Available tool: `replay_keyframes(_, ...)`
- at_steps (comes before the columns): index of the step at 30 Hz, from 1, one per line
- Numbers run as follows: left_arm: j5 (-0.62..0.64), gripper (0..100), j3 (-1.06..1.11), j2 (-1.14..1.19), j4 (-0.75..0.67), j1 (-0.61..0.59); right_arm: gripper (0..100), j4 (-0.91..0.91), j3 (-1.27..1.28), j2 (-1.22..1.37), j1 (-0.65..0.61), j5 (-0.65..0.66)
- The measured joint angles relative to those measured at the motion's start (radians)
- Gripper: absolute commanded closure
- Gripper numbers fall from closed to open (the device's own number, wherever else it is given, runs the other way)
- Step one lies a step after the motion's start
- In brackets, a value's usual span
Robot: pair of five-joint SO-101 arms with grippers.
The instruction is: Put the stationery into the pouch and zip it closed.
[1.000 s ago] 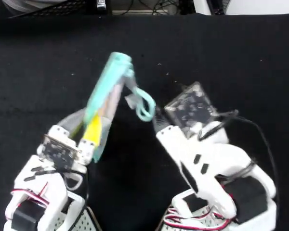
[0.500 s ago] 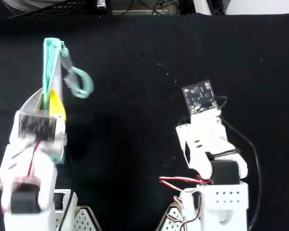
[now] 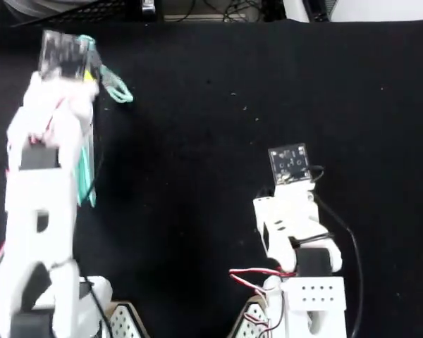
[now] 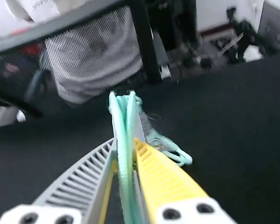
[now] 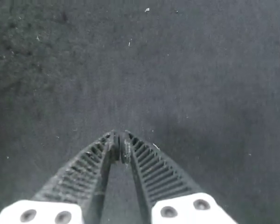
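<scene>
Nearest, the right gripper [image 5: 117, 142] hangs pressed together on nothing, low over the table's [image 3: 218, 84] near middle. Farther off, at the table's far left corner, the left gripper [image 4: 126, 142] pinches the mint pouch [image 4: 125, 112] edge-on, its loop [image 4: 172, 151] dangling.

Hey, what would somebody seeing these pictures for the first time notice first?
The mint-green pouch stands out most. It is pinched edge-on in the left gripper, out toward the table's far left corner, with its wrist loop dangling beside it. After that comes the right gripper, shut on nothing and pointing down at the black table close to its own base.
</scene>
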Motion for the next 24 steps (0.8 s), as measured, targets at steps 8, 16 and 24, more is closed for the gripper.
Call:
replay_keyframes(8,-0.003,97,-0.224,0.23,0.23,0.269,98.4,0.009,0.048,-0.11,0.018,0.0)
replay_keyframes(16,0.002,88,-0.218,0.333,0.259,0.491,98.4,0.034,0.081,-0.221,0.13,-0.044)
replay_keyframes(24,0.23,76,-0.255,0.328,0.373,0.509,98.4,0.035,0.112,-0.256,0.084,-0.044)
